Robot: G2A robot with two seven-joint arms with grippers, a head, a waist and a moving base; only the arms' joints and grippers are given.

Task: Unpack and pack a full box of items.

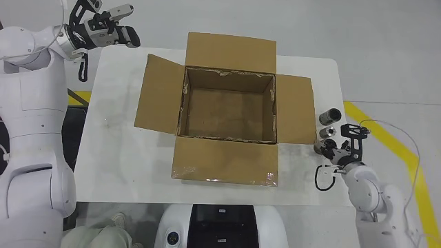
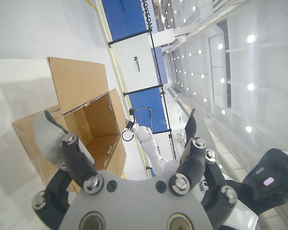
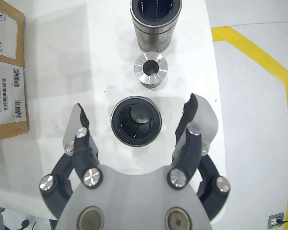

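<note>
White shipping label [image 3: 4, 77] with barcodes, a circled letter and a short number code, on a cardboard box flap [image 3: 14, 132], logo lettering on far wall panels [image 2: 136, 65]

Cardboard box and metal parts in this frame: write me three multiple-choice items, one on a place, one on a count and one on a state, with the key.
1. Where do the metal cylinders stand relative to the box?
A. Inside it. B. On the table beside it. C. On its flap.
2. How many cylinders are there?
A. Two. B. Five. C. Three.
3. How is the right gripper?
A. Open, holding nothing. B. Shut on a cylinder. C. Shut, empty.
Key: 1 B, they rest on white tabletop past the flap. 2 C, the right wrist view shows three in a row. 3 A, its fingers stand wide apart.
</note>
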